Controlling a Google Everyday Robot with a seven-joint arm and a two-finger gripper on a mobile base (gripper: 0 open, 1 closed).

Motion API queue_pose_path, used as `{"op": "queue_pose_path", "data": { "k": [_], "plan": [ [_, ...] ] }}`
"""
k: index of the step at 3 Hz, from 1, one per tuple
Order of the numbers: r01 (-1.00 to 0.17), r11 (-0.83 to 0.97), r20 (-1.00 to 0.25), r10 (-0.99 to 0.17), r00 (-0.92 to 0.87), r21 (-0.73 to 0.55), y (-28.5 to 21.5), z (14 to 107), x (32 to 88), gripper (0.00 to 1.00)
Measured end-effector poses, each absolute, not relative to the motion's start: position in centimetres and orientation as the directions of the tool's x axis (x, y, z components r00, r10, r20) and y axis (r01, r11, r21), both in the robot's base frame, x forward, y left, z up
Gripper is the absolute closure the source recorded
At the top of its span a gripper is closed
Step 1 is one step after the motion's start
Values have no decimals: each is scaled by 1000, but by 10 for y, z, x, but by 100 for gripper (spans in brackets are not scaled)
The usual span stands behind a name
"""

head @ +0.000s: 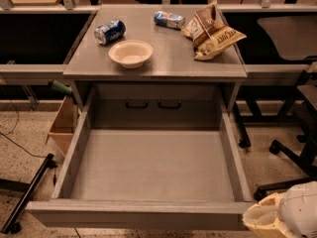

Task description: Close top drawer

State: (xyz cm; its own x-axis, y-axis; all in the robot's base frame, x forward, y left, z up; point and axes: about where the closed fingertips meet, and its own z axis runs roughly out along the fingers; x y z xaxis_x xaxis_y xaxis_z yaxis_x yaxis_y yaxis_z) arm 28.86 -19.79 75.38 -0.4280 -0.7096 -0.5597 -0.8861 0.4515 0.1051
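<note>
— Under the table [163, 63], pulled fully out toward the camera, sits the top drawer [153, 167]: wide, grey, with nothing inside.

— And its front?

— A plain front panel [133, 213] with no handle runs along the bottom of the view. That is probably why the pincer [271, 217] is low in the bottom right corner, by the panel's right end. With nothing to hook, closing means pushing on the flat face.

— Is it touching?

— It overlaps the panel's corner, but I cannot tell whether there is contact. The pincer is closed; only a cream and white bulk shows.

— Any risk?

— I'd guess a push so far to the right could skew the drawer on its runners. Nearer the middle would run straighter.

— What surrounds it?

— Two dark handles [153, 103] sit on the recessed panel behind the drawer. On the table are a pale bowl [130, 52] and a blue can [109, 31] lying just behind it. A second can [169, 19] lies further back, and crumpled snack bags [212, 29] are to the right. All of it sits above the drawer, so closing should not disturb it. A cardboard box [63, 125] stands on the floor to the left, and a chair base [292, 157] is near the drawer's right wall.
</note>
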Motion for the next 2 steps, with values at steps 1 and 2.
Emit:
{"op": "queue_pose_path", "data": {
  "k": [1, 2],
  "plan": [
    [-892, 425, -520, -732, -440, 155, -184, 724, 288, 100],
    [-891, 416, -460, -764, -452, 184, -173, 700, 292, 100]
  ]
}}
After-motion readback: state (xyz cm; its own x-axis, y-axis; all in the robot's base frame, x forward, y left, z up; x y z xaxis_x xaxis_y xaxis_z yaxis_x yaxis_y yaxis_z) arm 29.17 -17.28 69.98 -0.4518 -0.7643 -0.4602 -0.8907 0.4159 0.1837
